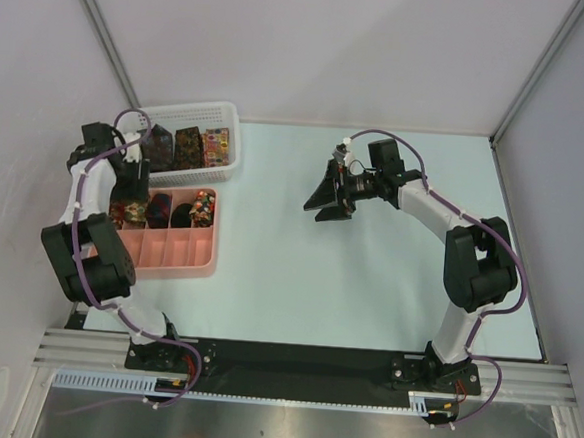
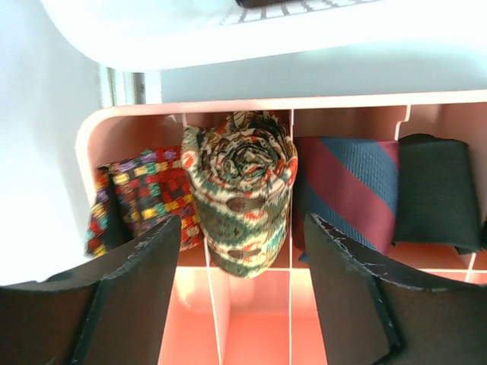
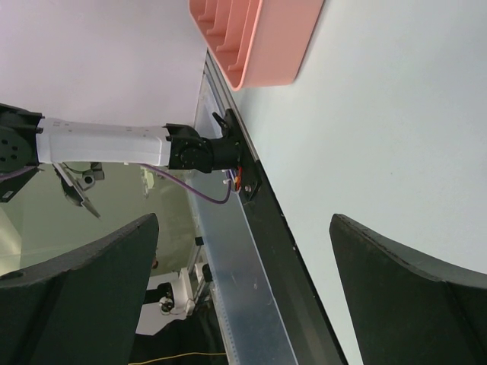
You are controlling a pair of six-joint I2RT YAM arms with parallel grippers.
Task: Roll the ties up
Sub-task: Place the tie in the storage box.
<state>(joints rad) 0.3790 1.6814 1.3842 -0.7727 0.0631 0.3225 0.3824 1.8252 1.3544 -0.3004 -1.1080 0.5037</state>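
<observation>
A tie rolled into a cream, teal and orange coil [image 2: 240, 186] stands in a back compartment of the pink tray [image 2: 251, 319]. My left gripper [image 2: 242, 228] hangs just above it, open, one finger on each side and not pinching it. Beside the roll lie a multicoloured checked tie [image 2: 144, 194], a red-and-blue striped tie [image 2: 346, 186] and a dark tie [image 2: 437, 190]. From above, the left gripper [image 1: 134, 183] is over the tray's back-left corner [image 1: 169, 251]. My right gripper [image 1: 324, 196] hovers open and holding nothing over the table's middle; in its own view the table's near edge, the left arm and the pink tray show.
A white mesh basket [image 1: 228, 124] behind the tray holds more folded ties [image 1: 188, 147]. The tray's front compartments [image 1: 159, 250] hold nothing. Grey walls close in the table on the left, back and right. The black mounting rail [image 1: 292, 359] runs along the near edge.
</observation>
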